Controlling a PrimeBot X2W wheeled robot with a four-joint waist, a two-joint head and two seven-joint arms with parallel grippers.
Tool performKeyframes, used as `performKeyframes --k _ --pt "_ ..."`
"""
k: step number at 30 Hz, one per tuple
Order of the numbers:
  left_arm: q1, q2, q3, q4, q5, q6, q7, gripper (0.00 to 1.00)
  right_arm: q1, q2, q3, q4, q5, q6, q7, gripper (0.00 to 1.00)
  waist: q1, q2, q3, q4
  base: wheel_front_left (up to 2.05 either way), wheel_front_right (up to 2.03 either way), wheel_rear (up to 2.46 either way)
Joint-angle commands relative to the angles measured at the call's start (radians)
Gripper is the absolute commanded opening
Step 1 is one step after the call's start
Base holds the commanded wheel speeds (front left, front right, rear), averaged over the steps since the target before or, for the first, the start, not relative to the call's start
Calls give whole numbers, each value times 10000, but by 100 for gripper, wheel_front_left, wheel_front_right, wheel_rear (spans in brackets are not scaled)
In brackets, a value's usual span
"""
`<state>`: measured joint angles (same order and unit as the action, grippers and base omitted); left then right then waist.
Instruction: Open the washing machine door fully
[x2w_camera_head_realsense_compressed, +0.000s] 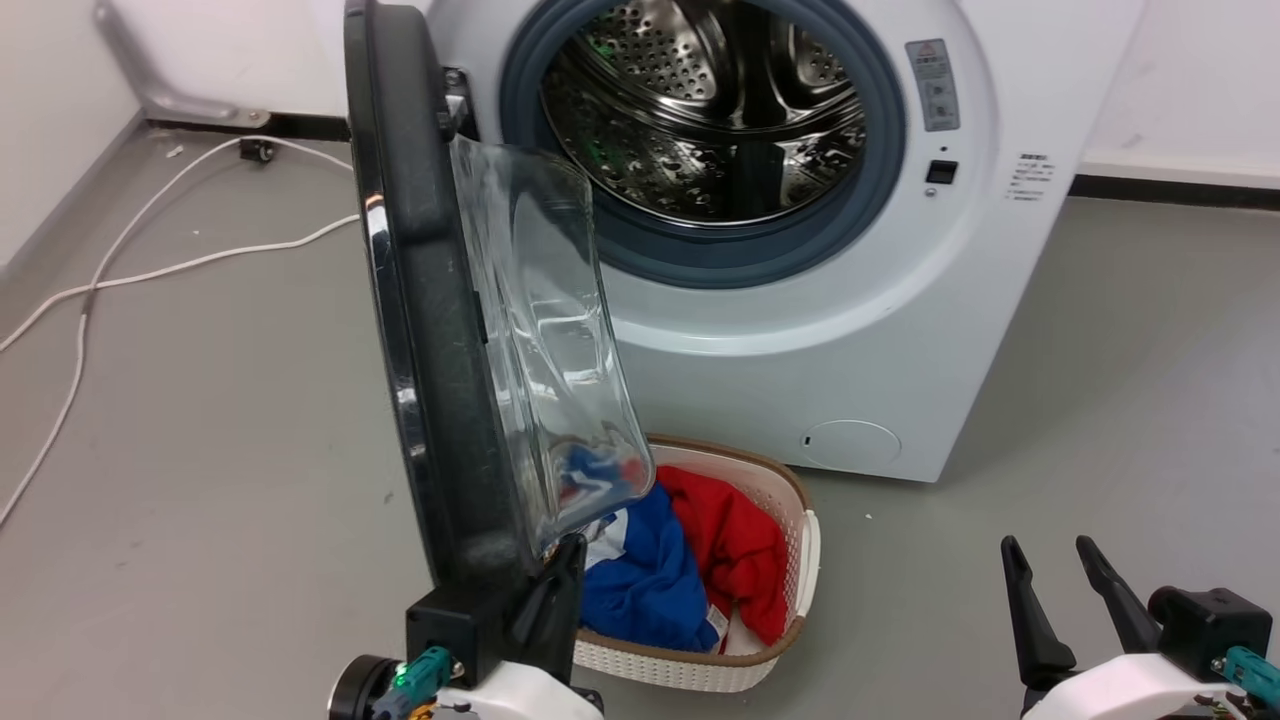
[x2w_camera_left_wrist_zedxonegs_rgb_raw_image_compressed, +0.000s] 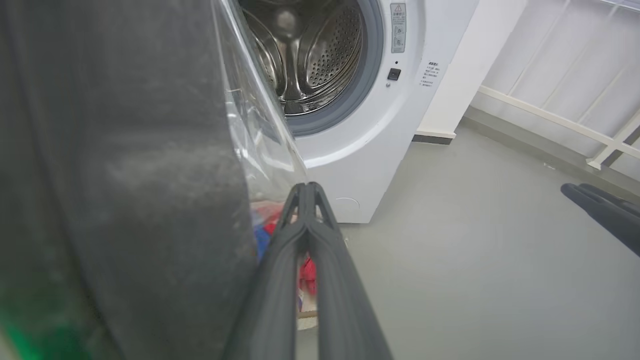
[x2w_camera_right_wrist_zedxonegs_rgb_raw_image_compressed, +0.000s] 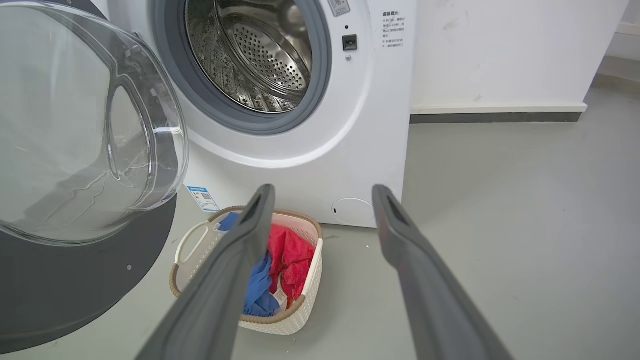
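Note:
The washing machine door stands swung out edge-on toward me, with its clear glass bowl facing right. Behind it the white washing machine shows its steel drum uncovered. My left gripper is shut with nothing between its fingers, and lies against the door's lower inner rim beside the glass. In the left wrist view the closed left gripper points past the door toward the machine. My right gripper is open at the lower right, well clear of the door.
A white basket of red and blue clothes sits on the floor just below the door and in front of the machine. A white cable runs over the grey floor at left. Bare floor lies to the right.

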<state>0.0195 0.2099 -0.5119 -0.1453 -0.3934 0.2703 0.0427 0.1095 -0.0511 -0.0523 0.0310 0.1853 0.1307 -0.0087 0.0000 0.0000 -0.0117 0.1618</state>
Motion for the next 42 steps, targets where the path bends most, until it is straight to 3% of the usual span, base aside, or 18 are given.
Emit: performKeyframes --k 1,12,23,42 --pt "135 153 196 -114 28 164 30 0 73 10 -7 17 34 1 -39 100 0 0 16 234 0 0 0" --pt "469 675 988 -417 -128 603 -1 0 -54 9 -30 64 52 1 -47 100 0 0 118 1013 0 0 0" --pt "421 1595 2557 -72 -560 848 -280 0 -285 9 -41 17 -28 1 40 100 0 0 416 1371 0 0 0" --pt "-429 2788 5300 1618 -2032 204 -1619 0 -886 9 -99 -358 -334 1 306 100 0 0 1668 1080 0 0 0"
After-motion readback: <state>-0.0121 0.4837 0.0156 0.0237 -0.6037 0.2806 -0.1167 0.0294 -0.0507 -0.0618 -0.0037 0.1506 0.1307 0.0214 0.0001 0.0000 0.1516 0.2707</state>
